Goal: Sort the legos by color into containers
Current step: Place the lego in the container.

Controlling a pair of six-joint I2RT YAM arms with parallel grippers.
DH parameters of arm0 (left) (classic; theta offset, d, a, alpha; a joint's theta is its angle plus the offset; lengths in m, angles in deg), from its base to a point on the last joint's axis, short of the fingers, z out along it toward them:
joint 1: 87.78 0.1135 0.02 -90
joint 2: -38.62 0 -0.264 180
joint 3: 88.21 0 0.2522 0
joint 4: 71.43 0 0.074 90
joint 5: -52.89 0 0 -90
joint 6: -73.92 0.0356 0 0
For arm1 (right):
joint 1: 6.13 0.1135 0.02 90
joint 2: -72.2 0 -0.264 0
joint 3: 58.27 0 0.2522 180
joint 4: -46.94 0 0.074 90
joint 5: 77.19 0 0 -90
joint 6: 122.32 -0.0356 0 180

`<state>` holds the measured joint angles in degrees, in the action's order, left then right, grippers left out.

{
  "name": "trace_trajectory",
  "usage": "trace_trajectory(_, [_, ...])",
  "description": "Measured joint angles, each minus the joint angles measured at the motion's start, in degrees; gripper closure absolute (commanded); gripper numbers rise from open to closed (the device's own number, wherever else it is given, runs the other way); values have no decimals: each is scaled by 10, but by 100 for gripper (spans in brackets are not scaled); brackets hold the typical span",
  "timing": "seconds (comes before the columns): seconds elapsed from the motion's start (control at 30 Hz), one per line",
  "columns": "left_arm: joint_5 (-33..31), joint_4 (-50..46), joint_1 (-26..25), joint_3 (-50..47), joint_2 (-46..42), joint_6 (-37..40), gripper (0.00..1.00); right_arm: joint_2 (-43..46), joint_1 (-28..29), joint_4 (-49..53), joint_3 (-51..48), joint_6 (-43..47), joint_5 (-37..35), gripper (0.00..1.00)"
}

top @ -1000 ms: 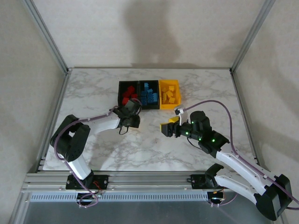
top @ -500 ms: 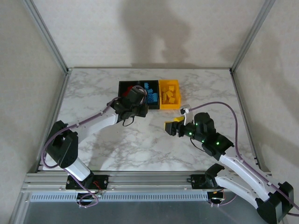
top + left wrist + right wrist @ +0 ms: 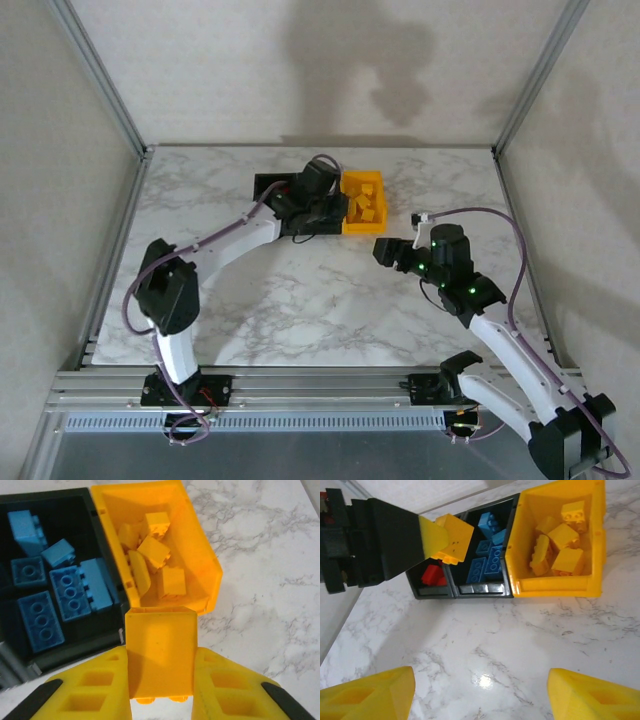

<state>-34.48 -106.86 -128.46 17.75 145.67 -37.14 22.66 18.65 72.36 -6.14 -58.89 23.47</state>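
The left pincer (image 3: 161, 656) is clenched on a small yellow plastic brick (image 3: 160, 635), pads flat against its two smooth sides. That looks the right hold for something so light, rigid and slick: it won't crush, but a loose grip could let it twist or slip. The brick hangs above the joined row, just short of the near rim of the yellow open-topped plastic bin (image 3: 202, 550), where loose yellow bricks (image 3: 152, 550) already lie. Beside it stands the black plastic bin (image 3: 97, 525) of blue bricks (image 3: 42, 622). A second ago this arm was low over the marbled surface (image 3: 300, 300) in front of the row; it has since swung up over the bins. The right pincer (image 3: 480, 695), released and empty, has drawn back rightward.
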Motion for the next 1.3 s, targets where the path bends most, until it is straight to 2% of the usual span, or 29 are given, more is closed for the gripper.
trace_trajectory(0.3, [-8,-27,-1,189,157,0,76,0,-13,16,7,-18,-2,30])
trace_trajectory(0.63, [-40,-83,-1,377,311,3,72,43,-13,46,10,-27,-9,30])
trace_trajectory(0.77, [-43,-92,2,410,344,3,71,50,-13,58,10,-28,-21,30])
trace_trajectory(0.87, [-46,-95,5,416,355,4,64,60,-14,63,10,-29,-28,30])
trace_trajectory(1.0, [-54,-99,11,416,357,7,61,78,-14,75,10,-29,-35,30])
trace_trajectory(1.1, [-58,-100,14,417,357,8,53,85,-14,79,10,-29,-36,30])
trace_trajectory(1.3, [-63,-100,14,417,357,10,48,87,-14,79,10,-31,-36,30])
